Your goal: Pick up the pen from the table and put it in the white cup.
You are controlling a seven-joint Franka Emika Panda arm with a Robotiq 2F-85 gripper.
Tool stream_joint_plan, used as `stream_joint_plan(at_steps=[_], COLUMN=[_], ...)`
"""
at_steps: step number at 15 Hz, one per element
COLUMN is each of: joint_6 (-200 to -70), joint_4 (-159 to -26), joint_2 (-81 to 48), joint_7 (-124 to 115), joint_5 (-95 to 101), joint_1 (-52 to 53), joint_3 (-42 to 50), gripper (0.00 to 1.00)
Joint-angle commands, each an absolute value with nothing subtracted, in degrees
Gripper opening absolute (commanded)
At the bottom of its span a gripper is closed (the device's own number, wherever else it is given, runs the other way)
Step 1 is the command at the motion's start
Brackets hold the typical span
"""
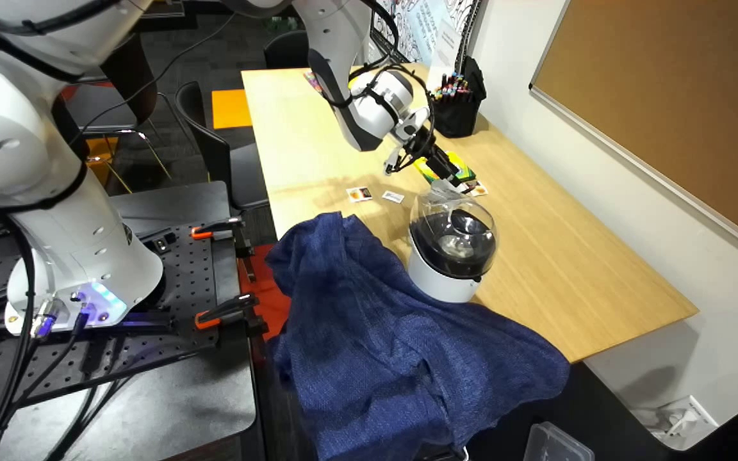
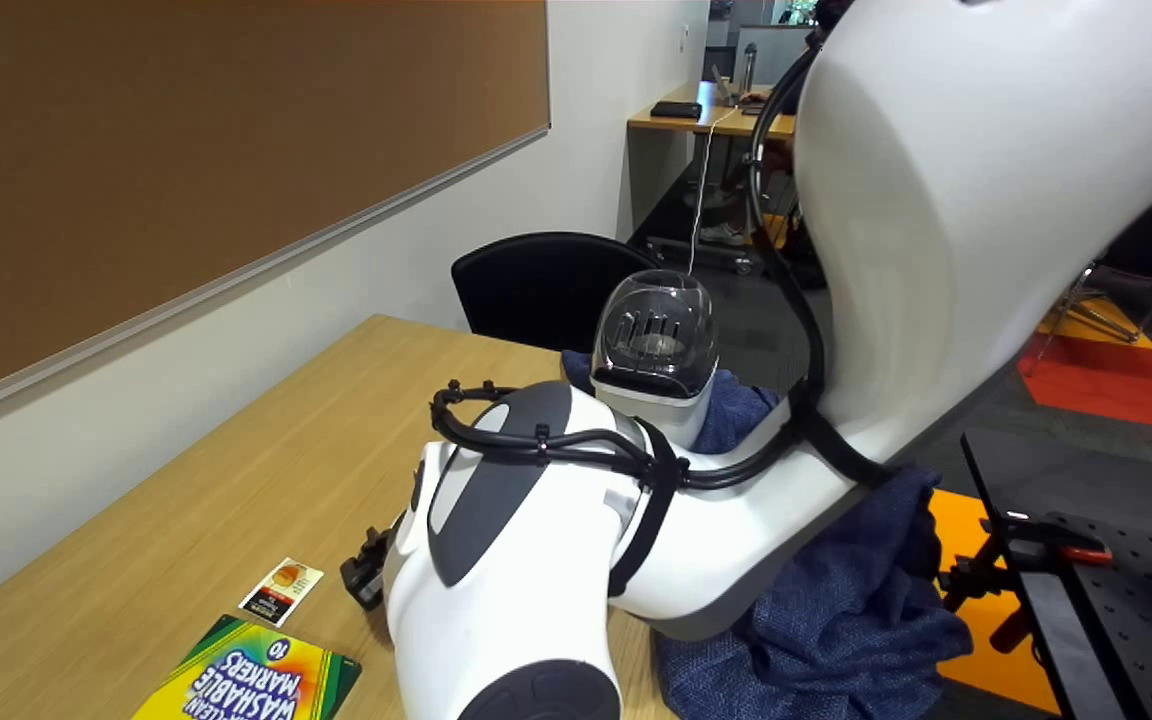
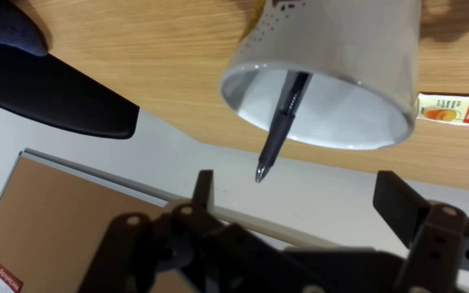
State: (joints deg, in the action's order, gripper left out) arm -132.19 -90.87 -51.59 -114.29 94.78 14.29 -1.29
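The white cup (image 3: pixel 364 44), with a dotted print on its side, stands on the table in the wrist view. The pen (image 3: pixel 277 132) is a dark stick with a ribbed grip and a shiny tip. It leans inside the cup, with its tip end sticking out past the rim. My gripper (image 3: pixel 294 183) is open, its fingers apart with nothing between them, just above the cup's mouth. The pen does not touch either finger. In an exterior view the gripper (image 1: pixel 462 184) points down behind the clear-domed machine. I cannot make out the cup or pen in the exterior views.
A clear-domed white machine (image 1: pixel 451 256) stands near the table end, beside a dark blue cloth (image 1: pixel 375 333). A marker packet (image 2: pixel 256 680) and a tea packet (image 2: pixel 281 590) lie near the gripper. A black holder of markers (image 1: pixel 457 115) stands by the wall.
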Motion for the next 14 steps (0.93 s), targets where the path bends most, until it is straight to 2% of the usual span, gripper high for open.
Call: stream_joint_plan(at_steps=[1,14], joint_6=[-129.6,-122.7], joint_4=[-92.0,-101.7], joint_2=[-49.0,-31.8], joint_7=[-115.3,-117.5], joint_5=[95.8,96.6], joint_1=[13.8,13.6], joint_3=[-2.5,-3.0], gripper=[1.0,1.0])
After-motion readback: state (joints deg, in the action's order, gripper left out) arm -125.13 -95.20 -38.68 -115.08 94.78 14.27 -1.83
